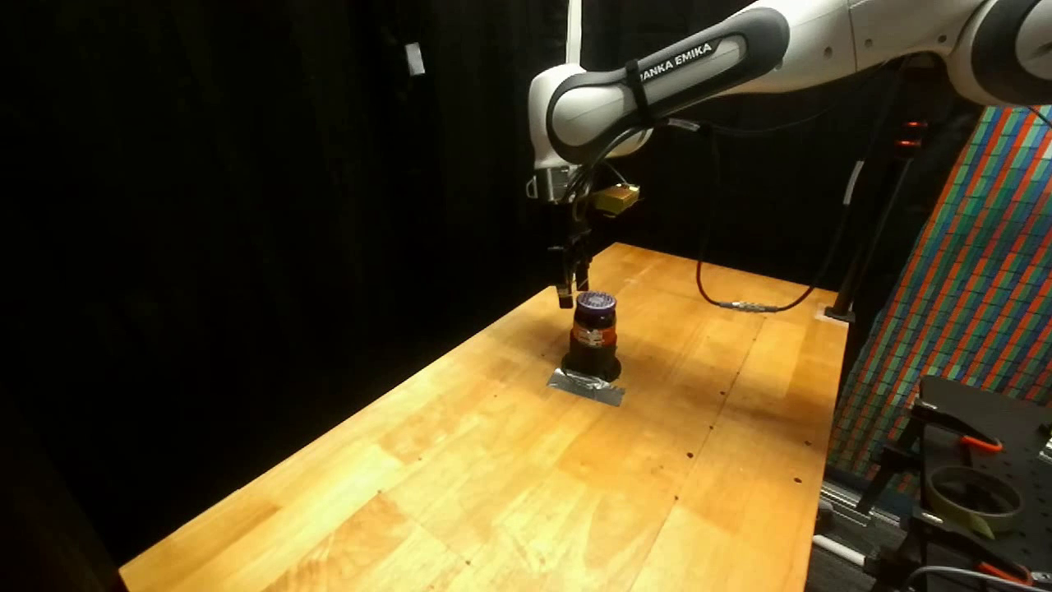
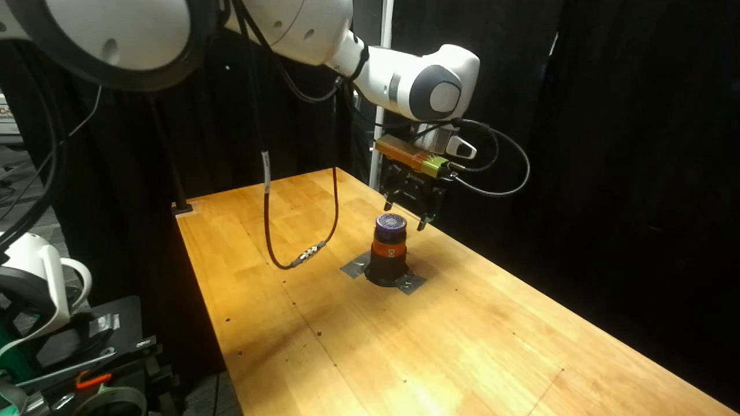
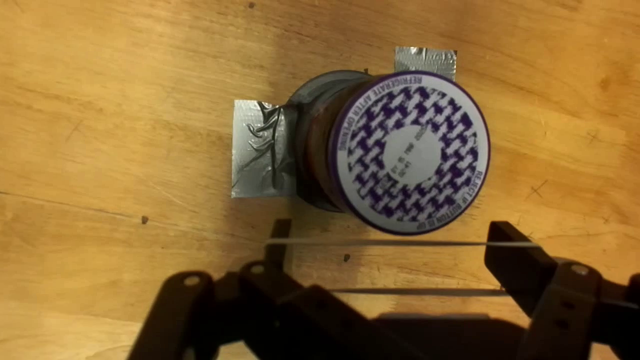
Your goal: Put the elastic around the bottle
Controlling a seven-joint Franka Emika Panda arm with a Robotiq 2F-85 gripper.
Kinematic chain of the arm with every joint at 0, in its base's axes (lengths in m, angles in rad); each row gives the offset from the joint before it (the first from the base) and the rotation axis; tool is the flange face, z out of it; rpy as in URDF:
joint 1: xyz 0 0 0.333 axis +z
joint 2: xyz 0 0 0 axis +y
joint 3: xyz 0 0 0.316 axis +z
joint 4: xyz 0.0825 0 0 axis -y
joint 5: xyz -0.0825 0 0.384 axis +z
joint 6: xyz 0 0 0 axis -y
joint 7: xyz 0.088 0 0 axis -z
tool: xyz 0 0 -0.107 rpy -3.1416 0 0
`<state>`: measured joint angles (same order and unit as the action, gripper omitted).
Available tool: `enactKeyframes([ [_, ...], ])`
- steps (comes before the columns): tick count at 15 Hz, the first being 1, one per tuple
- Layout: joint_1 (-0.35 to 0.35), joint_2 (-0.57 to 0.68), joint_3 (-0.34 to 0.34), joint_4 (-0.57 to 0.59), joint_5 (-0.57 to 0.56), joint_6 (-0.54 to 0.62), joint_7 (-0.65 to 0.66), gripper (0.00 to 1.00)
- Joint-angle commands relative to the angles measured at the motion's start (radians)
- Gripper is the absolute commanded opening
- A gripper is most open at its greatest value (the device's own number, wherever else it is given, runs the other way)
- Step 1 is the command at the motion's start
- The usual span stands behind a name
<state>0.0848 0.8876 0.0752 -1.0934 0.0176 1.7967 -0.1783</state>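
The bottle is small and dark with an orange band and a purple-and-white patterned lid. It stands upright on the table in both exterior views [image 1: 593, 339] [image 2: 389, 249], and the wrist view shows its lid [image 3: 410, 152] from above. My gripper [image 3: 390, 235] is open, its fingers wide apart. A thin pale elastic [image 3: 385, 243] is stretched round the outside of both fingers, as two strands. In the wrist view both strands lie just below the lid; the lid is not between them. In the exterior views the gripper [image 1: 574, 294] [image 2: 405, 216] hangs beside the bottle, tips near lid height.
The bottle's black base [image 2: 386, 270] is held to the wooden table [image 1: 509, 477] by grey tape strips [image 3: 262, 150] [image 1: 586, 388]. A cable [image 2: 267, 225] hangs in a loop over the table. A black side cart [image 1: 978, 427] with tools and a tape roll stands beside the table.
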Motion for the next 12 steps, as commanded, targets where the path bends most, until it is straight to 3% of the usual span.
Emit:
enactKeyframes([
  [1, 0.013, 0.08, -0.005, 0.131, -0.017, -0.098, 0.021, 1.0],
  [6, 0.019, 0.108, -0.007, 0.151, -0.021, -0.172, 0.025, 1.0],
  [10, 0.024, 0.036, -0.008, 0.018, -0.029, -0.183, 0.023, 1.0],
  [12, 0.026, -0.026, -0.007, -0.095, -0.027, -0.122, 0.029, 1.0],
])
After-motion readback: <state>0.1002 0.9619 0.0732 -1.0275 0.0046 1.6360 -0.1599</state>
